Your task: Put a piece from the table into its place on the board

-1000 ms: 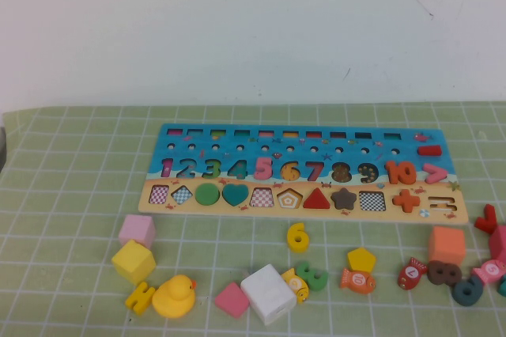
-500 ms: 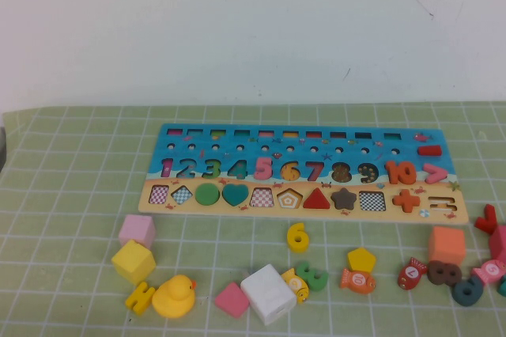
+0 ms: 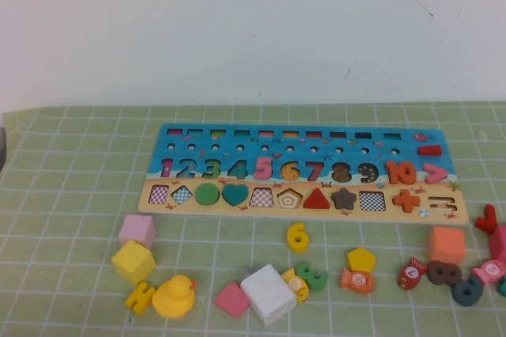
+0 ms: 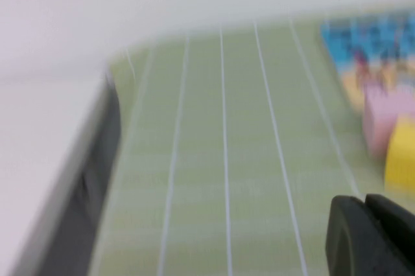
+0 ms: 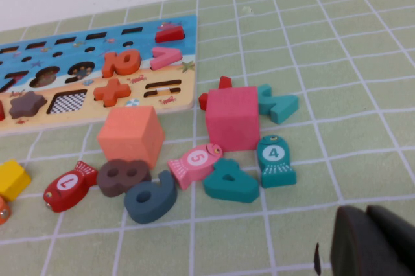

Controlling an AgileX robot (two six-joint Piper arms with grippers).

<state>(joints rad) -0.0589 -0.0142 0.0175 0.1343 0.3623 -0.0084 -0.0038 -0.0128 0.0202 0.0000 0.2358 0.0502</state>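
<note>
- Green grid-patterned cloth covers the desk (image 3: 71, 195), with a plain white wall behind it.
- The long rectangular wooden puzzle board (image 3: 300, 172), blue on top with colourful digits and a tan strip of shape cut-outs below, lies flat across the middle of the desk.
- The small flat bright-yellow wooden numeral "6" (image 3: 297, 236) lies on the cloth just in front of the board, apart from it, near a yellow pentagon block (image 3: 361, 259).
- Neither arm shows in the high view.
- The left gripper (image 4: 369, 237) appears only as a dark tip at the edge of its own wrist view, well above bare cloth near a pink cube (image 4: 384, 119); its jaws are pressed together, with nothing between them.
- The right gripper (image 5: 373, 243) is a dark tip cut off at the corner of its wrist view, over the cloth near a teal numeral "4" (image 5: 231, 182); I cannot tell how its jaws stand.
- The left wrist view is smeared, so the board's end there is hard to make out.
</note>
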